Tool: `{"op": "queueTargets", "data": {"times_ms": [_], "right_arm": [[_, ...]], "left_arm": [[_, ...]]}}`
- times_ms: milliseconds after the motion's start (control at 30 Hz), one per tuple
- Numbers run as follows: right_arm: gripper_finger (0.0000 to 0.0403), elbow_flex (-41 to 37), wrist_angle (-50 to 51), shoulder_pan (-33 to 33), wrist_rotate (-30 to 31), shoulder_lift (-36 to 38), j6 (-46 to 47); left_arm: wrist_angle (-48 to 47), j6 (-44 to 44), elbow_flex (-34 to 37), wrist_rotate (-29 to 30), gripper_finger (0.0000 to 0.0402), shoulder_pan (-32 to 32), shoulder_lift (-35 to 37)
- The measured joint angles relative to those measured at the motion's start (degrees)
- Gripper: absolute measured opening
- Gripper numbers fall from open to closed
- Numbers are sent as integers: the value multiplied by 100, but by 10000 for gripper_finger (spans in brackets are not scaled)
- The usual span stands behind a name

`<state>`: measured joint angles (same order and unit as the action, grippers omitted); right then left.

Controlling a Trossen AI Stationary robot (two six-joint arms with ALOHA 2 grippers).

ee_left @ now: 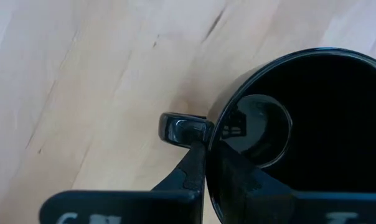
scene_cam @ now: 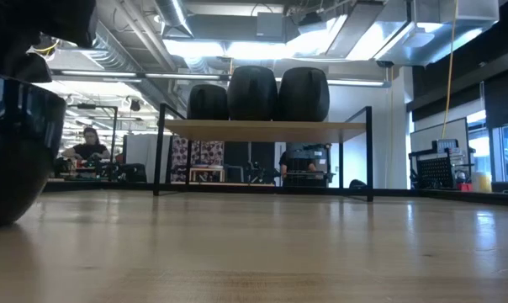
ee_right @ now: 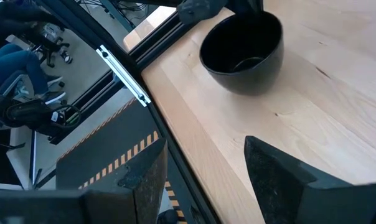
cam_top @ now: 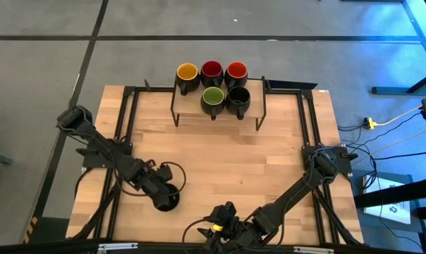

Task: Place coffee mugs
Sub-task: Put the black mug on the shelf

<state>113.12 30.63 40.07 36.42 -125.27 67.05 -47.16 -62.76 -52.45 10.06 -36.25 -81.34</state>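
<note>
Five coffee mugs stand on the wooden shelf [cam_top: 250, 116] at the table's far middle: yellow [cam_top: 187, 73], red [cam_top: 211, 70] and orange-red [cam_top: 235, 71] insides behind, green [cam_top: 213, 97] and black [cam_top: 239, 96] in front. A sixth mug [cam_top: 166, 201], black inside and out, is upright near the table's front left with my left gripper [cam_top: 161, 190] shut on it from above. My right gripper [ee_right: 206, 177] waits open at the front edge [cam_top: 220, 220], holding nothing. My left gripper pinches the black mug's rim [ee_left: 214, 134] right beside the handle [ee_left: 182, 127], with one finger [ee_left: 193, 163] outside the wall and one inside the cup. The fingers come from above, pointing steeply down. The mug is upright; whether its base touches the table I cannot tell.
The shelf's black frame legs [scene_cam: 160, 151] stand on the table at the far side. Black rails [cam_top: 125, 120] run along the table's left and right edges. Bare wood [cam_top: 227, 162] lies between the shelf and the grippers. A person [scene_cam: 89, 145] sits in the room behind.
</note>
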Motion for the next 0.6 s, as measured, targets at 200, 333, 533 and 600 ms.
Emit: {"op": "queueTargets", "data": {"times_ms": [200, 333, 533, 600], "right_arm": [[202, 0, 51, 4, 1, 0, 3], [202, 0, 70, 4, 0, 0, 4], [202, 0, 72, 4, 0, 0, 7], [202, 0, 76, 4, 0, 0, 7]], "left_arm": [[44, 310, 0, -45, 17, -30, 7], [6, 338, 2, -52, 36, -24, 9], [11, 357, 2, -137, 91, -26, 13], [11, 378, 2, -210, 105, -26, 13]]}}
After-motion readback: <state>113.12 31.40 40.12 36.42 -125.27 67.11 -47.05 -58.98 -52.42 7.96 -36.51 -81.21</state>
